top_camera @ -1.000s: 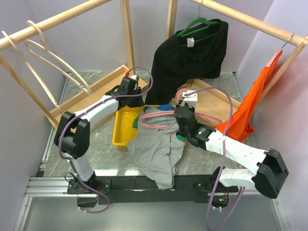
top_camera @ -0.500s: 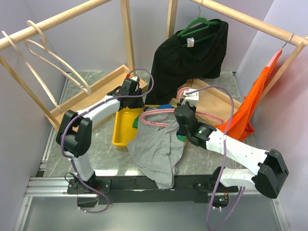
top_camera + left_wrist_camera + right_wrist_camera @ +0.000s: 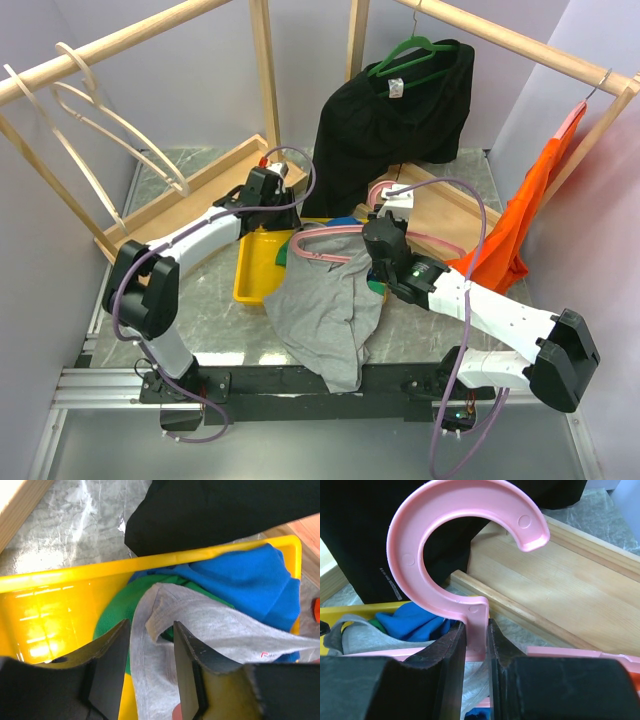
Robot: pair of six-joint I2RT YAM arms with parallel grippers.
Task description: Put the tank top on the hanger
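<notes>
- Clamping the neck of the pink hanger [image 3: 465, 545] just below its hook, my right gripper [image 3: 476, 640] has both fingers pressed flat against the plastic. Only the right wrist view shows that contact.
- My left gripper [image 3: 150, 630] is spread apart over the yellow bin [image 3: 60, 580], with one finger on each side of a grey strap of the tank top [image 3: 215, 625]. Only the left wrist view shows that gap.
- That same view shows a green garment [image 3: 112, 615] and a blue garment [image 3: 245, 580] in the bin beneath the strap.
- From overhead, the tank top's upper edge lies along the hanger's arm at the bin. Its body spreads down across the table toward my bases.
- The right wrist view cuts off the hanger's shoulders.
- Overhead, my right arm covers part of the hanger, so I cannot tell whether any strap is looped over it.
- I cannot tell whether my left fingers touch the strap.
</notes>
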